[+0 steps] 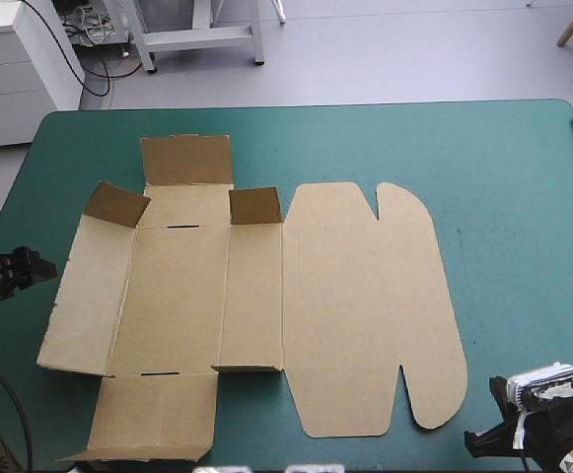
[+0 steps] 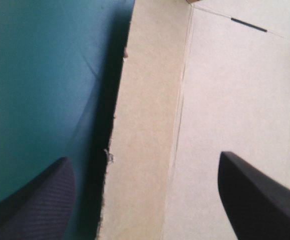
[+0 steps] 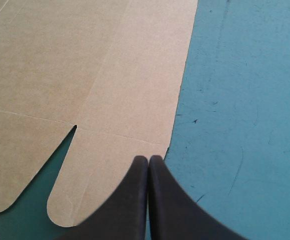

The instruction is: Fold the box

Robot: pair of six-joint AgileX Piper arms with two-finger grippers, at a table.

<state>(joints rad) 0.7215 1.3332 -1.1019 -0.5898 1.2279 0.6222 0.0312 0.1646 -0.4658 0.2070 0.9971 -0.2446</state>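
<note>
– Across the middle of the teal-green worktop (image 1: 523,197), how does the brown box (image 1: 178,296) lie?
– Mostly flat, as a cut sheet. Its lid (image 1: 365,296) lies flat toward the right, the left wall (image 1: 87,296) tilts up a little, and two small corner flaps (image 1: 254,205) stand raised at the far side.
– And the pincers?
– The left pincer (image 2: 142,162) is released. One black finger (image 2: 40,200) is over bare worktop and the other over the base (image 2: 234,100), astride that wall's free edge. The right pincer (image 3: 148,160) is clenched on nothing, poised at the lid's near right corner by a rounded tab (image 3: 100,185).
– How will the board handle?
– Likely light and stiff, bending readily only along its scored creases, and apt to slide. The left wall's free edge looks the best hold, midway along, with the base pressed down.
</note>
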